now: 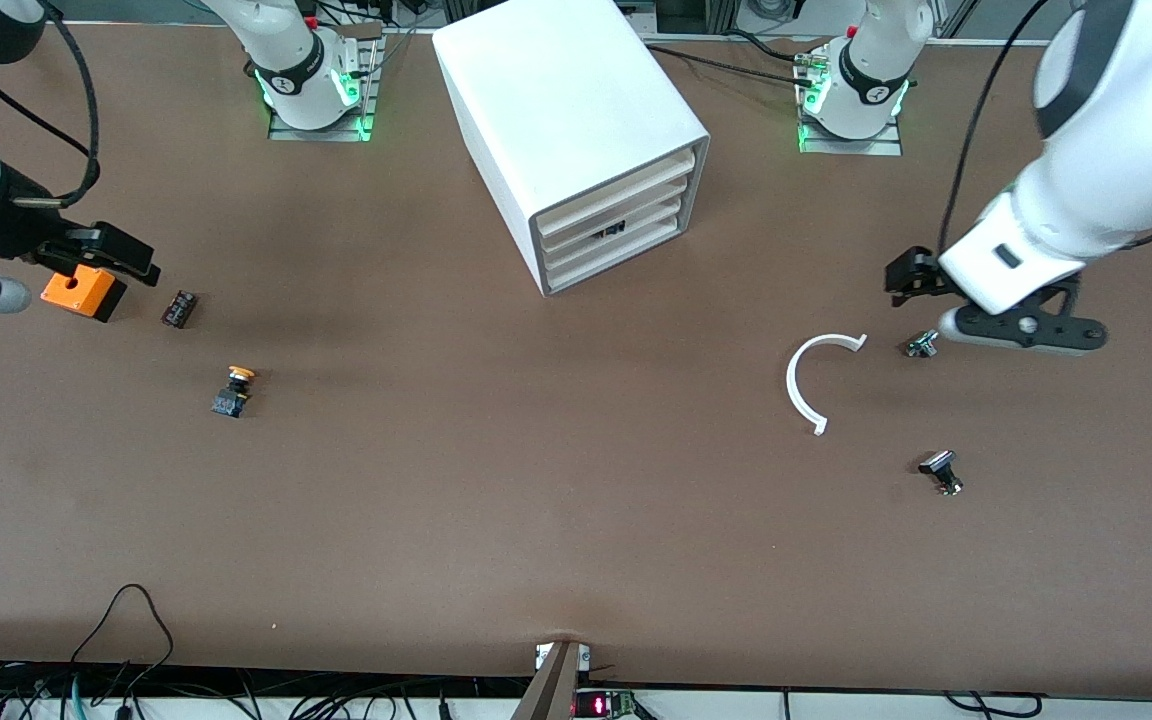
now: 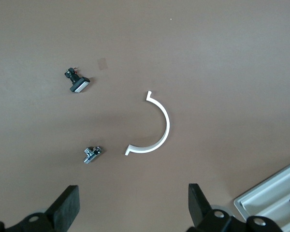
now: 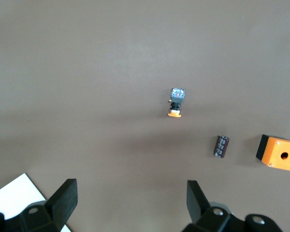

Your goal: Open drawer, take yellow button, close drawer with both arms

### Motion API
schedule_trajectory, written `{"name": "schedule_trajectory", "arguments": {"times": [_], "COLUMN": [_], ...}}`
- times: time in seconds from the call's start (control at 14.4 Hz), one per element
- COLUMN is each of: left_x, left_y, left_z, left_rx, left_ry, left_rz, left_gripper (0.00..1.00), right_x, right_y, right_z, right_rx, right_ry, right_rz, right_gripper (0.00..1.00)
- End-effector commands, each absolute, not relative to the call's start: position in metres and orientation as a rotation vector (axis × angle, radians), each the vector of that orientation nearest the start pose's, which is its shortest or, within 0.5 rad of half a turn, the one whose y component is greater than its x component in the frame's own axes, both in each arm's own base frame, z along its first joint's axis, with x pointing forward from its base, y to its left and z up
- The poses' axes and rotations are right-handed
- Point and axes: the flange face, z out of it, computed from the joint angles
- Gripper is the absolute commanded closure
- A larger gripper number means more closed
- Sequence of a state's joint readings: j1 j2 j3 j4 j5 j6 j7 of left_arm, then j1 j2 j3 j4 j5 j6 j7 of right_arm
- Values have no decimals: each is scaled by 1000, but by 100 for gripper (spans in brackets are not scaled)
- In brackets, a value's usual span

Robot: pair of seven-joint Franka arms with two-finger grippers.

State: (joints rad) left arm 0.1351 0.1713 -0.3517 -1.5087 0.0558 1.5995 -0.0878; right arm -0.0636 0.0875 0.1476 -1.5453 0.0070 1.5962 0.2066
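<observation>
The white cabinet (image 1: 571, 110) stands at the middle of the table's robot side, and its uppermost drawer (image 1: 626, 187) sits flush with the three below it. The button (image 1: 234, 390), orange-yellow cap on a black and blue body, lies on the table toward the right arm's end; it also shows in the right wrist view (image 3: 176, 103). My right gripper (image 1: 131, 262) hangs open and empty above the orange square box (image 1: 83, 292); its wrist view shows it open (image 3: 130, 200). My left gripper (image 1: 911, 275) is open and empty (image 2: 133, 205) above the table at the left arm's end.
A small black part (image 1: 179, 308) lies beside the orange box. A white C-shaped ring (image 1: 816, 380) and two black-and-silver parts (image 1: 921, 345) (image 1: 941, 472) lie near the left gripper. A dark item shows through a lower drawer's slot (image 1: 611, 232).
</observation>
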Motion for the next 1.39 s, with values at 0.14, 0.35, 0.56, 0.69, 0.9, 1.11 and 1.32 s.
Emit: {"name": "schedule_trajectory", "arguments": {"times": [0.14,0.35,0.56,0.69,0.9,1.11,1.32], "left_x": [559,548,543,545,548,547,546], "left_y": [-54,-39,-24,-21,-22,-22,-23], "left_z": [575,582,586,588,587,586,586], "left_rx": [-3177,-3167,-3168,-3166,-3167,-3169,-3169], "left_ry": [287,128,82,85,83,83,88], "left_rz": [-5,-33,-38,-24,-7,8,8], "left_gripper": [1,1,1,1,1,1,1], "right_x": [560,559,560,562,563,563,563], "right_y": [36,35,38,38,40,40,41], "right_z": [582,584,590,594,600,605,602], "right_rx": [-3150,-3153,-3152,-3150,-3144,-3136,-3137], "right_ry": [115,129,108,127,115,137,135], "right_rz": [66,65,46,29,8,-5,5], "right_gripper": [0,1,0,0,1,1,0]}}
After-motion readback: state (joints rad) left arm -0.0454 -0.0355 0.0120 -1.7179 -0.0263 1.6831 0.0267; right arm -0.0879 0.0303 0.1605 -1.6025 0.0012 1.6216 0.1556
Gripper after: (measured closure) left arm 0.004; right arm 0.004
